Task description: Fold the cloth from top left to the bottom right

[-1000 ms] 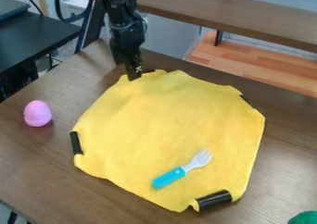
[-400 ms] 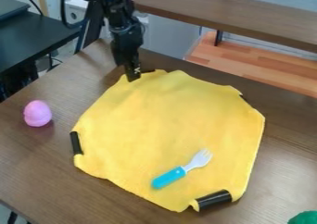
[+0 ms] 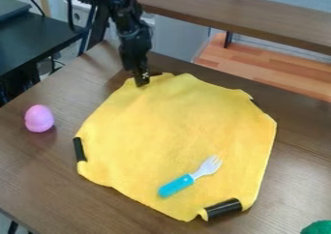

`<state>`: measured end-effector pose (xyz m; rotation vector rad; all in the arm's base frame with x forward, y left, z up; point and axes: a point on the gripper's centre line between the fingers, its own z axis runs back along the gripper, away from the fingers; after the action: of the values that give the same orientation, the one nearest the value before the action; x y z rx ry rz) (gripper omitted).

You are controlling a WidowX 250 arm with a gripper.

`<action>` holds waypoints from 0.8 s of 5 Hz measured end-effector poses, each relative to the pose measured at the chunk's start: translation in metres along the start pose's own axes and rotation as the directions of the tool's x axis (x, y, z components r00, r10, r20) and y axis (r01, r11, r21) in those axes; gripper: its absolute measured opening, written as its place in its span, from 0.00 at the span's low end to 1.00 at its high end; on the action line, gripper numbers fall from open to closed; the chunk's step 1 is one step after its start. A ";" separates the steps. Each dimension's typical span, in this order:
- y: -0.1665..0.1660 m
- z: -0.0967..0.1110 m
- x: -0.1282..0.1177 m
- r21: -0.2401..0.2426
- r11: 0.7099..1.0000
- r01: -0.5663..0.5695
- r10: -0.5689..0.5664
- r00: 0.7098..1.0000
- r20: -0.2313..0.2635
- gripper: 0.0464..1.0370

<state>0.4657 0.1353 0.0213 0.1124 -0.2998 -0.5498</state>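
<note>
Yellow cloth (image 3: 174,126) lies spread, unfolded, across the middle of the bench (image 3: 38,180). The hand (image 3: 141,80) hangs down at the cloth's top left edge, its tip against the fabric as far as I can judge from here. Whether it is set wide or narrow, or has hold of any fabric, I cannot tell.

Change noted: the hand's tip has shifted slightly to the right along that edge, while the cloth's outline stays much the same. My finding is that the work is at the gripping stage and the fold has yet to begin.

Orientation: the cloth is about as long as it is wide, with no clear long axis and no evident front. The required fold line would cross it from lower left to upper right.

Lower down on the cloth rests a toy fork (image 3: 190,177), tines towards the upper right; the fold may cover or drag it. A black roll (image 3: 223,208) sits at the bottom right edge, a black strip (image 3: 79,149) at the left. Beyond that, a pink egg (image 3: 39,118) stands on the bench.
</note>
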 end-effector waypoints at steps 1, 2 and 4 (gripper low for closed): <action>0.000 -0.009 -0.002 -0.009 1.000 -0.002 0.002 1.000 -0.015 0.96; 0.002 -0.011 -0.003 0.005 1.000 -0.004 0.004 1.000 -0.025 0.96; 0.000 -0.018 0.000 0.033 0.999 -0.010 0.012 0.998 -0.053 0.62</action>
<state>0.4711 0.1358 0.0037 0.1568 -0.2571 -0.5298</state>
